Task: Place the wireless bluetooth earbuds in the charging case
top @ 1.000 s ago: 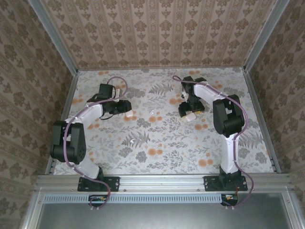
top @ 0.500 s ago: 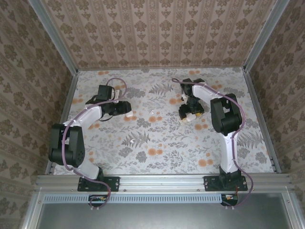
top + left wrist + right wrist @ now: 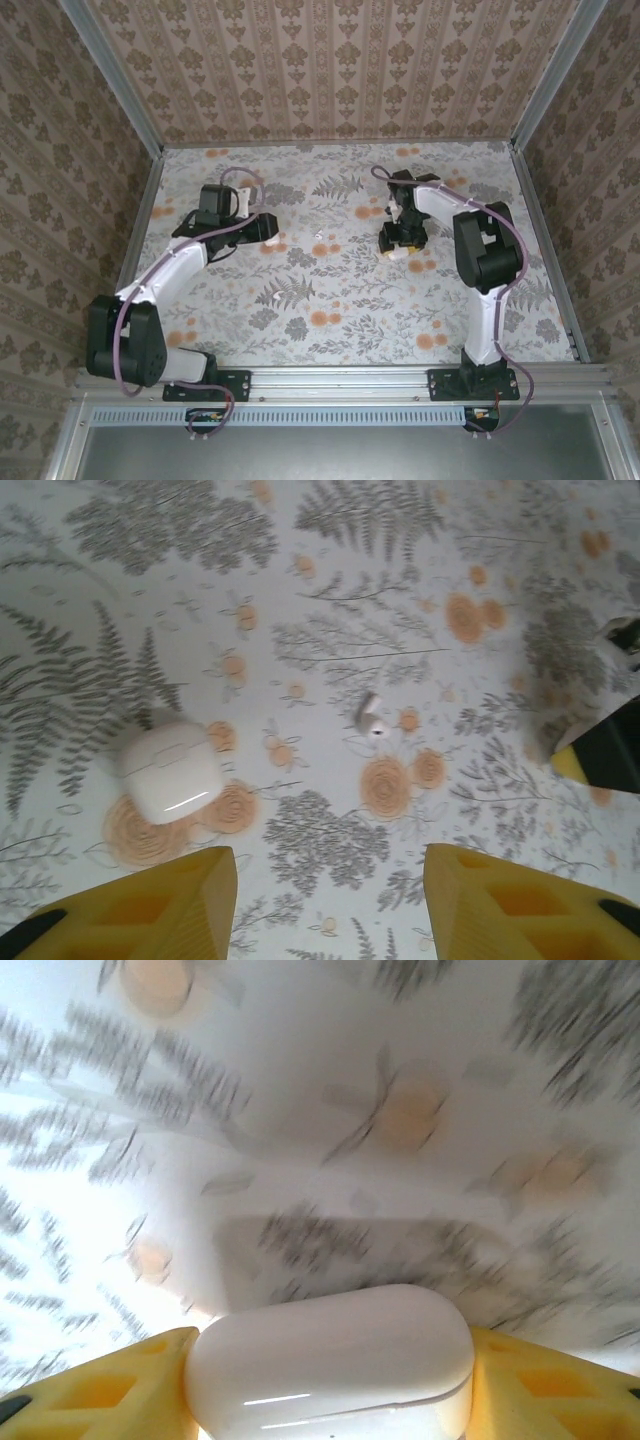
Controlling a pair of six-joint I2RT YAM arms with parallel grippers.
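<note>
A white pebble-shaped charging case [image 3: 330,1355] sits between the yellow fingers of my right gripper [image 3: 330,1385], touching both; the jaws are shut on it just above the flowered table. From above, that gripper [image 3: 397,247] is right of the table's centre. One tiny white earbud [image 3: 371,716] lies on the cloth ahead of my left gripper [image 3: 328,868], which is open and holds nothing. The top view shows the earbud [image 3: 320,237] between the two grippers, right of the left gripper [image 3: 268,231].
A second white pebble-shaped case [image 3: 170,771] lies shut on the cloth, left of the earbud in the left wrist view and nearer the arm bases from above [image 3: 276,296]. Patterned walls [image 3: 330,70] enclose the table on three sides.
My right gripper's fingers have narrowed onto the white case. The left arm's elbow has swung down and to the left, while its gripper stays near the same spot.
</note>
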